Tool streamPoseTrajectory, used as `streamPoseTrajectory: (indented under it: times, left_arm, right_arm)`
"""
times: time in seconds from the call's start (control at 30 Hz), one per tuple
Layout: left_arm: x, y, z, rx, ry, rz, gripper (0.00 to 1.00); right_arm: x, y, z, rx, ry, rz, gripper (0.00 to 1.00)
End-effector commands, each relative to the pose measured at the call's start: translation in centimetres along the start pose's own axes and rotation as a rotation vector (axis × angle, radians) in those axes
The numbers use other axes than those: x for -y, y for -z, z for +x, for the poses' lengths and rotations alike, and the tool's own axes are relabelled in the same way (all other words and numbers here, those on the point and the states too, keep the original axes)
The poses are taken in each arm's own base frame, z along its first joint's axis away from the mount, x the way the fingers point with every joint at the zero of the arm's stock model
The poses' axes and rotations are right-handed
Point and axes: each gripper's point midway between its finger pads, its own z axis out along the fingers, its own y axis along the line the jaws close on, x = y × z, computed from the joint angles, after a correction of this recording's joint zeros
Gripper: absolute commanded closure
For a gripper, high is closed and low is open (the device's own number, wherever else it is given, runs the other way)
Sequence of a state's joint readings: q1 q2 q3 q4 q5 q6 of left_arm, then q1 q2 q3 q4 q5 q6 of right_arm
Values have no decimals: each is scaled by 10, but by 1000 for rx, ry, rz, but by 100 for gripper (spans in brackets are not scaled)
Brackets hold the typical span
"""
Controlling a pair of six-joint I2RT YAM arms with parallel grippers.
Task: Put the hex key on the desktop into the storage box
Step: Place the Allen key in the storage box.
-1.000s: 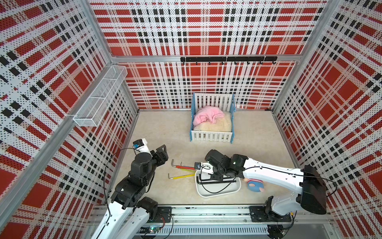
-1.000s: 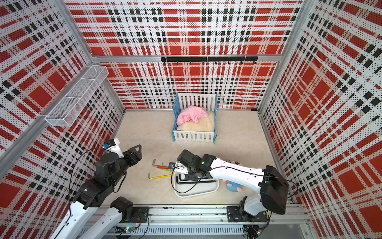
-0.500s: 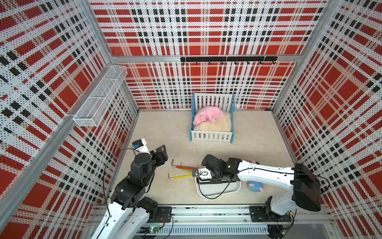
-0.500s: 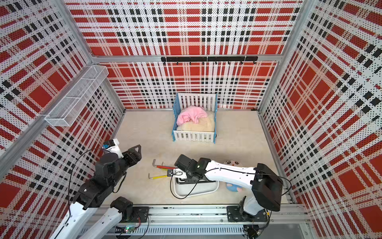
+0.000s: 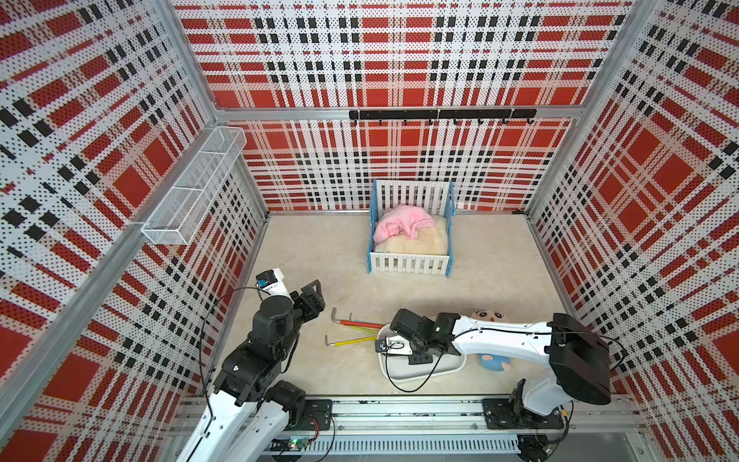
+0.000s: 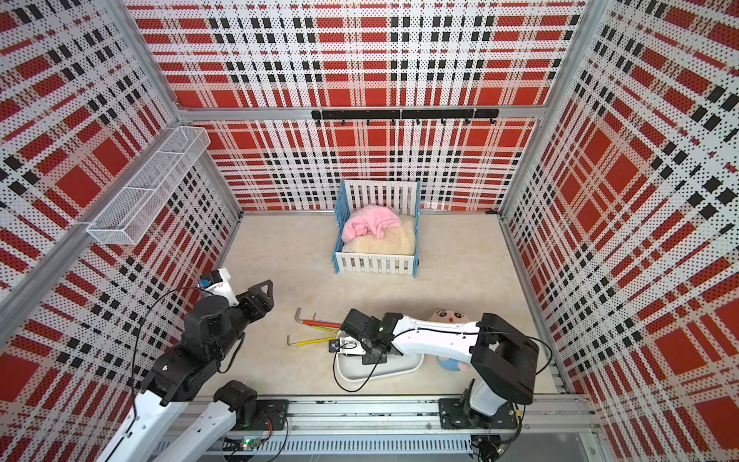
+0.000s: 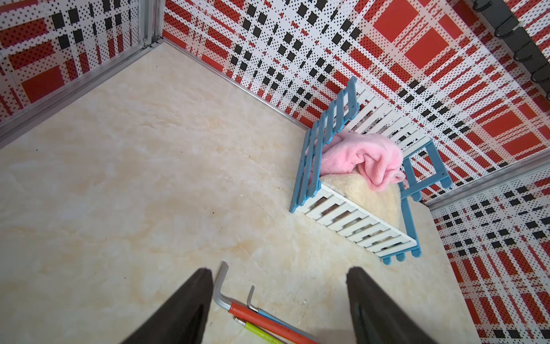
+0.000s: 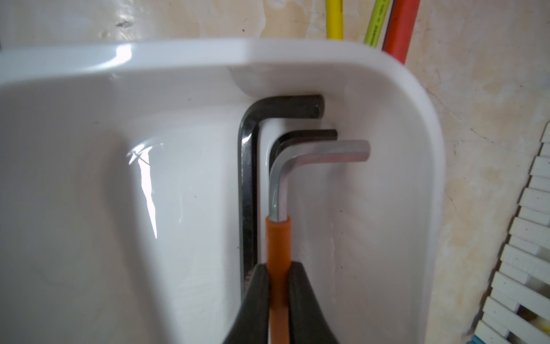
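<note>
One orange hex key (image 8: pixel 278 238) sits pinched in the right gripper (image 8: pixel 278 268), low inside the storage box (image 8: pixel 416 119). Dropped crooked, it could catch the rim and slide out. The left gripper (image 7: pixel 279 271) stands wide, empty.

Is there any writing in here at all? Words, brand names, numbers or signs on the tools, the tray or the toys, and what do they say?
No text can be read anywhere.
lime-green hex key: faint dark marks on its sleeve, perhaps print, too blurred to read.
orange hex key: no marking shows.
storage box, crib, plush toy: no lettering shows; the toy bears only a face.
</note>
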State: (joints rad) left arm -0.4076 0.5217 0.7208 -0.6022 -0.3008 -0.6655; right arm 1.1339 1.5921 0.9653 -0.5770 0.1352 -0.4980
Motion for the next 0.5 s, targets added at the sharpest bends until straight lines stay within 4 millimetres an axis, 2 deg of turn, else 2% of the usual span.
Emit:
streamPoseTrajectory:
  times: [0.0,0.3,0.47]
  left_arm:
    - [0,3,-3,10,-3,-1,24]
    - [0,3,-2,6,-5,-2,24]
    - [0,3,-3,8,-4,-3,24]
  right_arm:
    - [-1,-7,-9,24,-18,2,100]
    - [-4,-21,-9,-3,-43,-27,99]
    - [-3,-21,-7,-12,-63,-14,84]
